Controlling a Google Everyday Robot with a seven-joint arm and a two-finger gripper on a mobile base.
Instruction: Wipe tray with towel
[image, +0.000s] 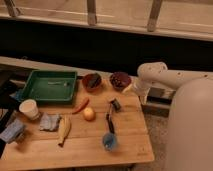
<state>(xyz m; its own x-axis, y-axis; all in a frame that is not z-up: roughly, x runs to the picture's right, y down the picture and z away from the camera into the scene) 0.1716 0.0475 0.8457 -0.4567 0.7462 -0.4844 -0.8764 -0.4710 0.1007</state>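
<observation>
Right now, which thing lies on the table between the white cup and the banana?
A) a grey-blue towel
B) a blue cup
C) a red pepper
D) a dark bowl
A: the grey-blue towel lies between the white cup and the banana; the gripper is far from it, at the right edge of the table beside a dark bowl.

The green tray (45, 93) sits at the far-left corner of the wooden tabletop (85, 147). A crumpled grey-blue towel (49, 121) lies near the left edge, between a white cup (29, 108) and a banana (63, 129). The white arm's end effector (129, 89) hangs by the far-right corner, just beside a dark bowl (120, 80).
</observation>
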